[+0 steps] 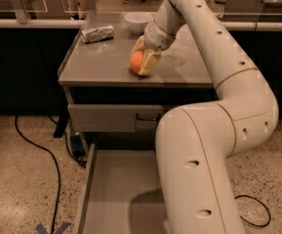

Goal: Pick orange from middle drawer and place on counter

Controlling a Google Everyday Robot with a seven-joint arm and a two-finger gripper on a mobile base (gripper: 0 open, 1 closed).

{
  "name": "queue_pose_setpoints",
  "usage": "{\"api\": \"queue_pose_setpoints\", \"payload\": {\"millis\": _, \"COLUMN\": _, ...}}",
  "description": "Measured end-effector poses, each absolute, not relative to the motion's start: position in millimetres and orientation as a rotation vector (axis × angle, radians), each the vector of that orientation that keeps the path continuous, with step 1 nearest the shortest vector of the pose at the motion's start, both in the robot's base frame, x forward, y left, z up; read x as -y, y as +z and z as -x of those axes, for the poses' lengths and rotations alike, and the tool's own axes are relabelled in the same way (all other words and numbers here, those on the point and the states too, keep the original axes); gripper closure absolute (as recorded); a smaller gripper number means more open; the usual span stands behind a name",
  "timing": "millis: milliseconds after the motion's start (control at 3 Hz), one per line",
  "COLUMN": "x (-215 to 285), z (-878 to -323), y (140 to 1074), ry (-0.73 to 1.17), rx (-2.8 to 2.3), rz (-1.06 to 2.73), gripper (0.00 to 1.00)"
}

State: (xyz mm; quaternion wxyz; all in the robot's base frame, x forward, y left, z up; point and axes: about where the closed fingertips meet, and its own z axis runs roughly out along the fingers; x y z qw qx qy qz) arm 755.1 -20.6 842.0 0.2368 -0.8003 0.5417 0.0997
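The orange sits between the fingers of my gripper, low over the counter near its front edge, at or just above the surface. The gripper is shut on the orange, its pale fingers on either side. The middle drawer is pulled open below, its grey floor bare where it shows. My large white arm covers the drawer's right part.
A crumpled silver foil packet lies at the counter's back left. A white bowl stands at the back middle. A grey drawer front with a black handle is above the open drawer. A black cable runs on the speckled floor, left.
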Motion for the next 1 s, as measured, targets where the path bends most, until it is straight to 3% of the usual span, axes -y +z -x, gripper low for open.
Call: {"api": "queue_pose_setpoints", "payload": {"millis": 1000, "x": 16.6, "z": -760.3, "y": 840.8, "ry": 0.263, "rx": -1.481, "rz": 2.180, "gripper": 0.34}}
